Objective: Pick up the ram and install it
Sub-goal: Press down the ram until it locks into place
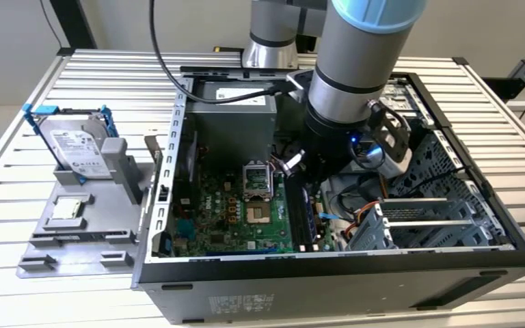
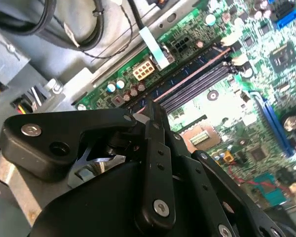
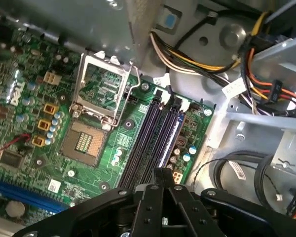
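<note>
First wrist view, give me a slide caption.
Claw poised over the ram standing in the motherboard's black memory slots.

A table [image 1: 481, 147] of pale slatted metal rails carries everything, lit evenly and brightly from above. Beyond its far edge stands a plain light wall [image 1: 171, 24], crossed by a dark upright post [image 1: 73, 24], perhaps part of a frame.
</note>
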Available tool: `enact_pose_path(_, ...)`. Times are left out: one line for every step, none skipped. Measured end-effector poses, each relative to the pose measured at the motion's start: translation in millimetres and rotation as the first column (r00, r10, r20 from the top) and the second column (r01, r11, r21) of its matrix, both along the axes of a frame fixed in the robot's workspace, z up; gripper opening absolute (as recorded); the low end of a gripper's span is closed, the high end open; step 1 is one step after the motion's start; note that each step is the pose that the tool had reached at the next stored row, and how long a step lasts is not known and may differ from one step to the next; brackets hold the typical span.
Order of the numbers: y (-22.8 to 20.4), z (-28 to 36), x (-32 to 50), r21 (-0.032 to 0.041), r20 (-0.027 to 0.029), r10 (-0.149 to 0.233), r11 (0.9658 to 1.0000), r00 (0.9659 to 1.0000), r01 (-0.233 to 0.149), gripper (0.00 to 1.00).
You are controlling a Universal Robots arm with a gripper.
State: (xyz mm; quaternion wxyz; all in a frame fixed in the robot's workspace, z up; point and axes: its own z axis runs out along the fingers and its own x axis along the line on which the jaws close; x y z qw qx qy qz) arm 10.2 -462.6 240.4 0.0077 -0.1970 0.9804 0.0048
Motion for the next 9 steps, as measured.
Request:
enact_pose_path(0.0, 0.0, 0.0, -0.0012, 0.0002, 0.019, 0.9998, 0.9998, -0.019, 0.0)
enact_pose_path(0.0, -0.1, 0.1, -0.0024, 0.0004, 0.037, 0.9993, 0.9993, -0.037, 0.0)
enact_pose_path(0.0, 0.0, 0.0, -0.0036, 0.0005, 0.054, 0.9985, 0.9985, -0.054, 0.0)
enact_pose_path(0.0, 0.0, 0.0, -0.0048, 0.0006, 0.072, 0.9974, 0.9974, -0.072, 0.0)
enact_pose_path(0.0, 0.0, 0.0, -0.0058, 0.0007, 0.091, 0.9958, 0.9958, -0.091, 0.0)
enact_pose_path(0.0, 0.0, 0.0, -0.0069, 0.0007, 0.108, 0.9941, 0.9941, -0.108, 0.0)
enact_pose_path(0.1, 0.0, 0.0, -0.0082, 0.0007, 0.124, 0.9922, 0.9922, -0.124, 0.0)
enact_pose_path(0.0, 0.0, -0.1, -0.0094, 0.0006, 0.143, 0.9897, 0.9898, -0.143, 0.0)
enact_pose_path(0.0, 0.0, 0.0, -0.0103, 0.0007, 0.16, 0.9871, 0.9871, -0.16, 0.0)
